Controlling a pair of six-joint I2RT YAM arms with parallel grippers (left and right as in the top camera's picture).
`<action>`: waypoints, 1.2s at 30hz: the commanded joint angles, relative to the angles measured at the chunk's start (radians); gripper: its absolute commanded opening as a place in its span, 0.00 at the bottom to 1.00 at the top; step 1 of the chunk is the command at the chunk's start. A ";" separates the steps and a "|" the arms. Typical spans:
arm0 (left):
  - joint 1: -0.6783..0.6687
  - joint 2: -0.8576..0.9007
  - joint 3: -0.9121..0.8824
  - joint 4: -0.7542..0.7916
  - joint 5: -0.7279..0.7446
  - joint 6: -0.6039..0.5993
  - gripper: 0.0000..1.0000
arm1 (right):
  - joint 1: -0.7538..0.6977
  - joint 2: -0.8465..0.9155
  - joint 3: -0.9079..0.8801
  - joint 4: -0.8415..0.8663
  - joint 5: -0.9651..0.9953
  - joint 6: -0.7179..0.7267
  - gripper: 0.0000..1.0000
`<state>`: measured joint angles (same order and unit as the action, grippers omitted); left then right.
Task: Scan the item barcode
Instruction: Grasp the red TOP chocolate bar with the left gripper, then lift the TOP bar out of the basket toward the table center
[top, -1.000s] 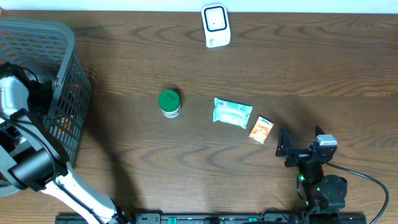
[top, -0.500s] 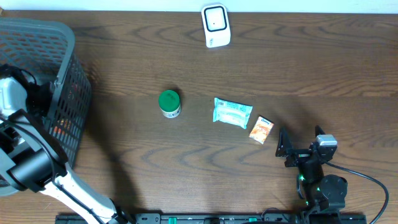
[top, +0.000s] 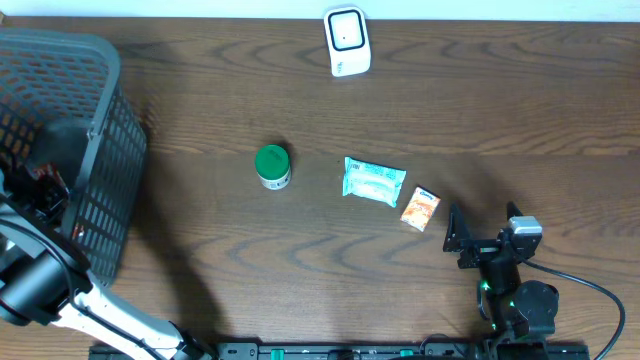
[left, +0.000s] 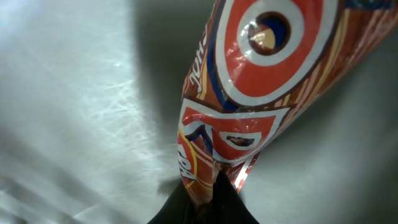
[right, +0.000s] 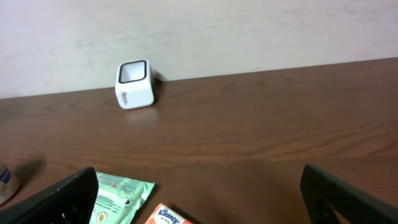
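**Dark wood table, packet gripped down in the basket**

A dark wood table (top: 500, 110) runs back to a pale wall (right: 249, 31), and a grey mesh basket (top: 100, 110) stands at its left end. The left arm reaches down into that basket. In the left wrist view the left gripper (left: 208, 202) is clamped on the lower edge of a glossy red and orange snack packet (left: 249, 93), and the foil is pinched tight between the 2 dark fingers. The packet lies inside the basket against its smooth grey floor. From overhead it is mostly hidden by the mesh and the arm.

The white scanner (top: 347, 41) sits at the far edge of the table, well apart from the basket, with its dark window facing up. In front of the scanner lie 3 other items in a loose row: a green-lidded jar (top: 272, 166), a mint wipes pack (top: 373, 181) and an orange tissue pack (top: 420, 208). The right gripper (right: 198, 177) rests near the tissue pack with its jaws spread wide, holding nothing.

The step in hand looks like the pickup, with the grasp made and the lift not yet begun. The next move probably calls for raising the packet straight up past the basket wall, then carrying it across to the scanner. No barcode shows on the visible face, so the packet may need turning before it meets the window
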<state>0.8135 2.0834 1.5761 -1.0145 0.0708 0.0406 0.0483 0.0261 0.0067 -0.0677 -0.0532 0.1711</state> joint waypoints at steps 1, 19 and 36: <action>0.018 -0.016 0.021 -0.003 0.018 -0.046 0.07 | 0.006 0.000 -0.001 -0.003 -0.005 -0.015 0.99; -0.009 -0.474 0.035 0.055 0.413 -0.047 0.07 | 0.006 0.000 -0.001 -0.003 -0.005 -0.015 0.99; -0.492 -0.712 0.034 0.107 0.573 -0.034 0.07 | 0.006 0.000 -0.001 -0.003 -0.005 -0.015 0.99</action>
<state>0.4232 1.3777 1.5852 -0.9146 0.6113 -0.0032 0.0483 0.0261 0.0067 -0.0673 -0.0532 0.1711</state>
